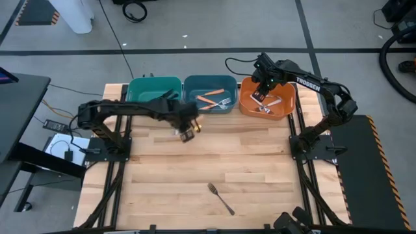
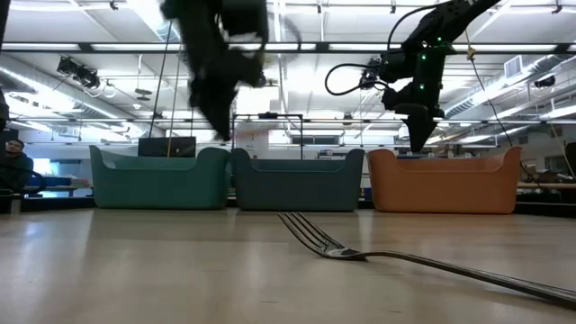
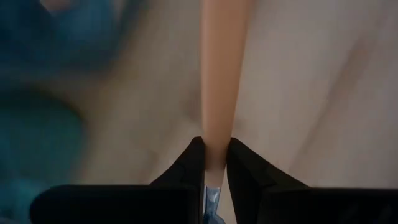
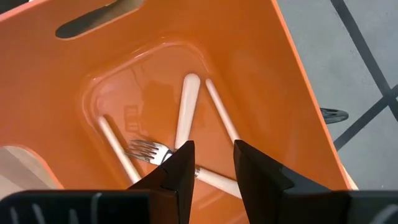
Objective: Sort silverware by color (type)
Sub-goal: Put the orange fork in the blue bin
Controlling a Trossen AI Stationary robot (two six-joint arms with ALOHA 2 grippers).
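A: Bright ceiling strip lights (image 2: 135, 27) up at twelve o'clock, glaring hard!

B: Left hand (image 2: 216, 67) is smeared with motion blur, its wrist view soft throughout.

A: Orange bin (image 4: 298, 112) is sharp, with glossy sheen inside.

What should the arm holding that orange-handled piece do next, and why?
Probably carry it over the middle blue bin and let go. The left gripper is shut on an orange-handled utensil just in front of that bin, which already holds orange-handled pieces.

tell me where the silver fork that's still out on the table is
In the high view the silver fork lies alone on the wooden table, near its front edge, roughly centred, well clear of the three bins and both arms.
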